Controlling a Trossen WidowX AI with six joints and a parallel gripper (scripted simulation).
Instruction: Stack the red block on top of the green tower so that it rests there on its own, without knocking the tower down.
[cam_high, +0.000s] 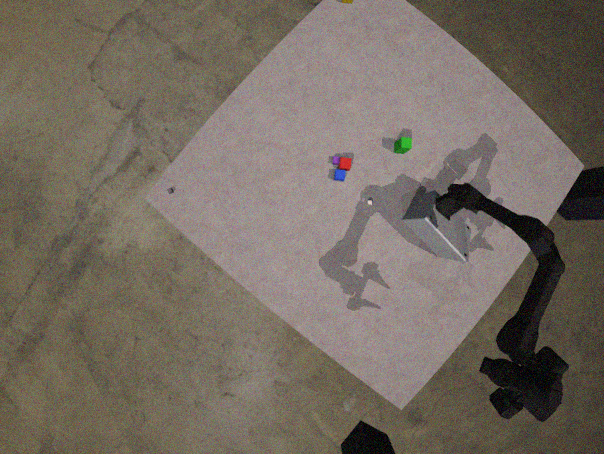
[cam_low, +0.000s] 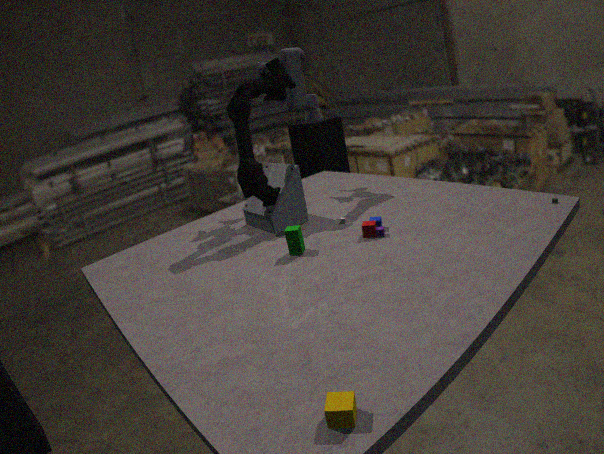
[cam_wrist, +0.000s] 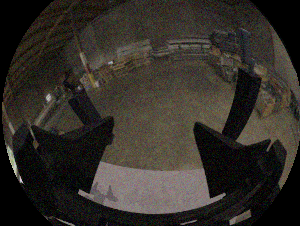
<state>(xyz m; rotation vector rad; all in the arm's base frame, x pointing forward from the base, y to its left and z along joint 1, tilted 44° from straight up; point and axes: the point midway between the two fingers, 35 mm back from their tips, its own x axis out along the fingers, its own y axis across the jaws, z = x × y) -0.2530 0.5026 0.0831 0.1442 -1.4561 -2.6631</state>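
From the top, a pale mat lies on a brown floor; the red block sits touching a blue block and a purple block, well apart from the green tower; the gripper is far from the tower. From the side, the tower stands upright; a yellow block sits near the mat's edge; shelves and boxes fill the dim room. From the wrist, 2 fingers stand wide apart, holding nothing.
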